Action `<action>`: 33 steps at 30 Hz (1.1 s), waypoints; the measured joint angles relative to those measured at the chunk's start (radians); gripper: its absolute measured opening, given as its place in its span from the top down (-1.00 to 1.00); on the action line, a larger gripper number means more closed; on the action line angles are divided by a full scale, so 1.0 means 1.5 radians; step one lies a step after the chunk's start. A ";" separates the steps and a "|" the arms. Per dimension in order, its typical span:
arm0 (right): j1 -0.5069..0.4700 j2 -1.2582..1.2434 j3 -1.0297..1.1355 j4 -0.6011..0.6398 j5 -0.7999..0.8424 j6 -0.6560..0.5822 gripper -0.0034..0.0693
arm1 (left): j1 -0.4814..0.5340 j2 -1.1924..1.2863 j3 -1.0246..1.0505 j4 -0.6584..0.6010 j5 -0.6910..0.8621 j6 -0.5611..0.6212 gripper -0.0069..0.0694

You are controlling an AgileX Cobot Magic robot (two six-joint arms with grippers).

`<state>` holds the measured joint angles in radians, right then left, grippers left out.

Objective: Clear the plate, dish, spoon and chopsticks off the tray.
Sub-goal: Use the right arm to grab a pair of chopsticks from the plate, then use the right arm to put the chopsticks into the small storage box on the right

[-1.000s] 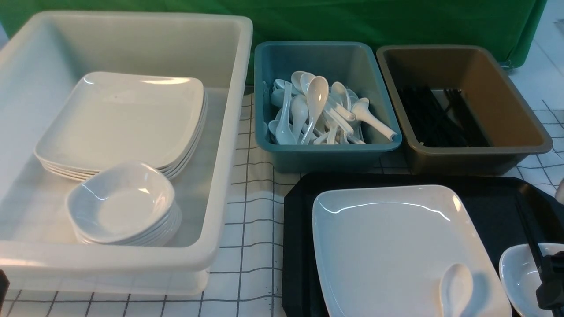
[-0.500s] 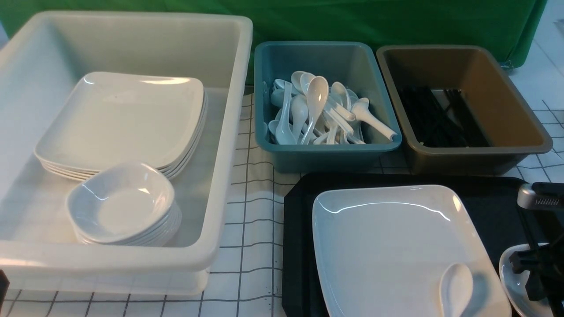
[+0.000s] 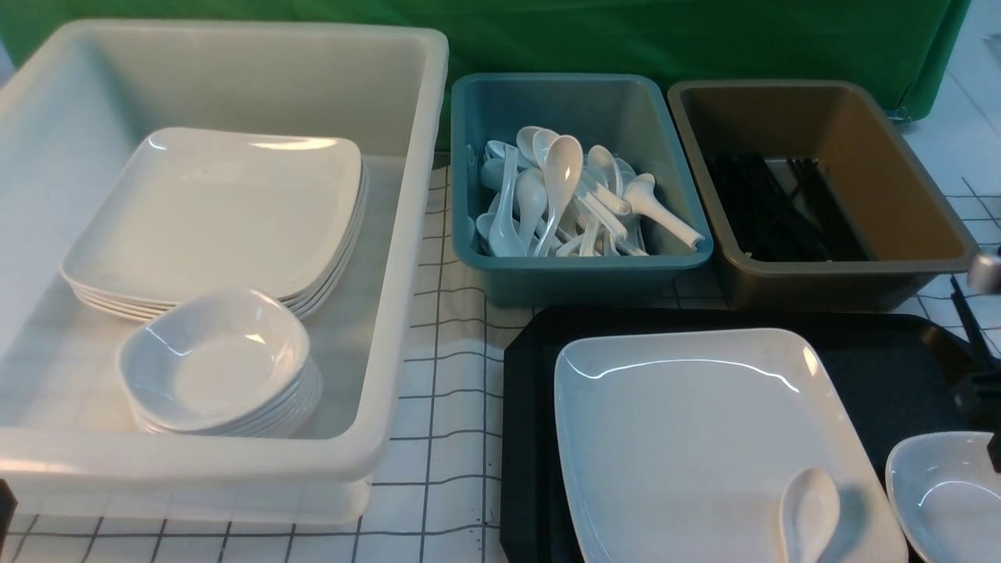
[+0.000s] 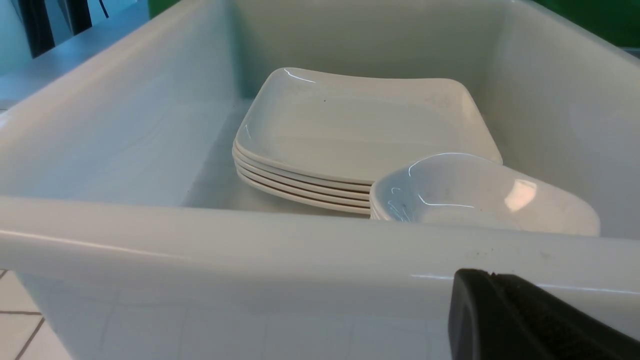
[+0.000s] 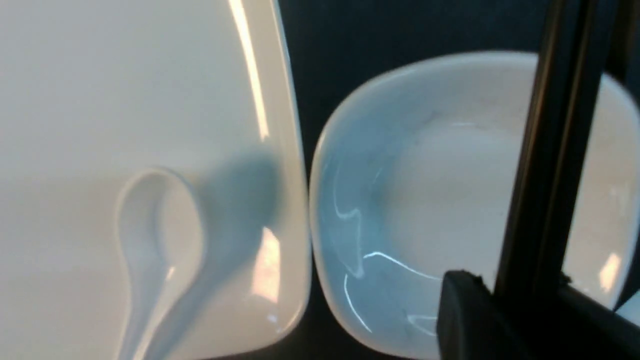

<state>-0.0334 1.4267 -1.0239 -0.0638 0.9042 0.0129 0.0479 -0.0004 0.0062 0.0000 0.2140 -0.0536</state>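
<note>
The black tray [image 3: 530,367] holds the large white plate [image 3: 696,430], with the white spoon [image 3: 809,512] lying on its near right corner. The small white dish [image 3: 946,489] sits on the tray right of the plate. My right gripper [image 3: 977,395] hangs above the dish, shut on the black chopsticks [image 3: 964,317]. In the right wrist view the chopsticks [image 5: 550,150] run up from between the fingers [image 5: 465,315], over the dish [image 5: 425,200] and beside the plate [image 5: 125,90] and spoon [image 5: 150,235]. My left gripper [image 4: 492,282] is shut and empty in front of the white tub's near wall.
A large white tub [image 3: 407,234] on the left holds stacked plates and stacked dishes. A teal tub [image 3: 579,277] behind the tray holds several spoons. A brown tub [image 3: 844,277] to its right holds several black chopsticks. A green backdrop closes the far side.
The right gripper has closed on the chopsticks and lifted them off the tray and dish; the dish now lies uncovered. The left arm has not moved.
</note>
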 joint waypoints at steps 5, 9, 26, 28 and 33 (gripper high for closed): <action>0.000 -0.020 -0.125 0.058 0.012 -0.036 0.46 | 0.000 0.000 0.000 0.000 0.000 -0.001 0.76; 0.000 0.019 -0.221 0.103 -0.015 -0.066 0.46 | 0.000 0.000 0.000 0.000 0.000 -0.001 0.76; 0.000 0.350 -0.351 0.127 -0.520 -0.082 0.44 | 0.000 0.000 0.000 0.000 0.000 -0.001 0.76; 0.000 0.381 -0.351 0.127 -0.534 -0.081 0.41 | 0.000 0.000 0.000 0.000 0.000 -0.001 0.76; 0.000 0.421 -0.351 0.127 -0.516 -0.081 0.17 | 0.000 0.000 0.000 0.000 0.000 -0.001 0.76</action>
<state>-0.0334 2.0577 -1.5505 0.1271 0.1309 -0.1090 0.0479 -0.0004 0.0062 0.0000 0.2140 -0.0556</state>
